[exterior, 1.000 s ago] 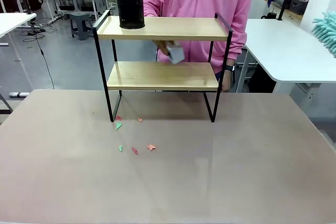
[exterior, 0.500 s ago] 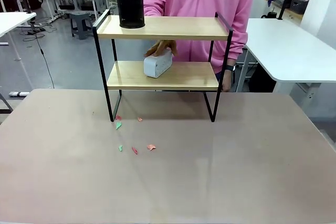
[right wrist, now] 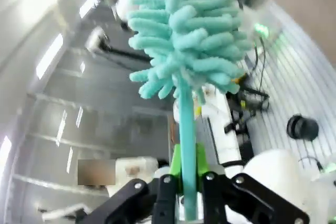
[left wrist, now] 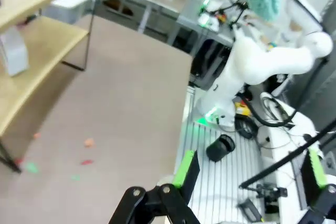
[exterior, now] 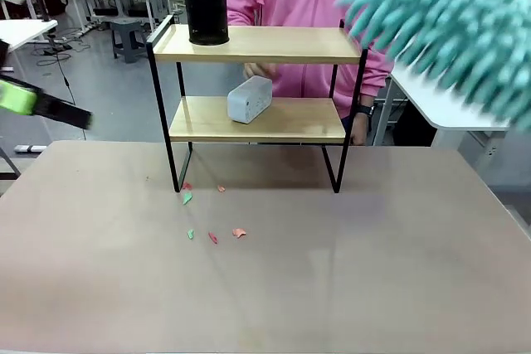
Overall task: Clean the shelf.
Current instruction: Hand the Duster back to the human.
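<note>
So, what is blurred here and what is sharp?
Front view: the teal duster and left gripper are motion-smeared; the shelf and black canister are sharp. Left wrist view: soft all over, lines bent. Right wrist view: the handle in the right gripper is fairly sharp, the background blurred.

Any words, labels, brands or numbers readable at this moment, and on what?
None can be read.
The black canister on the shelf, top board: no legible print.
The grey-white box on the lower board: nothing readable.
The teal duster in the right gripper: no marking.
</note>
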Controlling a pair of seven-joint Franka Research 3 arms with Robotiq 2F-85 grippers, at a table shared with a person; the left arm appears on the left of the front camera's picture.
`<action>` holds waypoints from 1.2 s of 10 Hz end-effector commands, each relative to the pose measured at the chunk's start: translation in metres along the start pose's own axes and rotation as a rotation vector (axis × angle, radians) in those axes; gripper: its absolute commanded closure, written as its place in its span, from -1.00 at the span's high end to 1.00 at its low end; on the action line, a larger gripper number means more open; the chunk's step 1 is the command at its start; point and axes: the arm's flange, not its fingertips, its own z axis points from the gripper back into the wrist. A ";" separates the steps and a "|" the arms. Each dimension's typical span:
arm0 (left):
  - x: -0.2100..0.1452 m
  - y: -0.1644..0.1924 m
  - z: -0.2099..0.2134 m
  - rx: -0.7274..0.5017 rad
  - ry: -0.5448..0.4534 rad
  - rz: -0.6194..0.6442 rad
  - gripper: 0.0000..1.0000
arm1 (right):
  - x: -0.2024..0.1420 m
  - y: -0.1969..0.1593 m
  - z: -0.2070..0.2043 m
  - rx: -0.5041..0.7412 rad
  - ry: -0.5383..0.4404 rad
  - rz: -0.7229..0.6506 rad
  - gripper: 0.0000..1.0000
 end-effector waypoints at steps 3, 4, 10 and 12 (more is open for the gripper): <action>-0.003 0.011 -0.015 -0.033 -0.005 0.027 1.00 | 0.002 -0.009 -0.016 -0.013 0.066 -0.005 -0.75; -0.003 0.011 -0.015 -0.033 -0.005 0.027 1.00 | 0.002 -0.009 -0.016 -0.013 0.066 -0.005 -0.75; 0.016 0.060 -0.049 -0.053 -0.098 0.085 1.00 | 0.129 -0.045 -0.035 -0.122 0.419 -0.114 -0.75; 0.020 0.085 -0.060 -0.086 -0.054 0.199 1.00 | 0.164 -0.054 -0.046 -0.124 0.539 -0.128 -0.75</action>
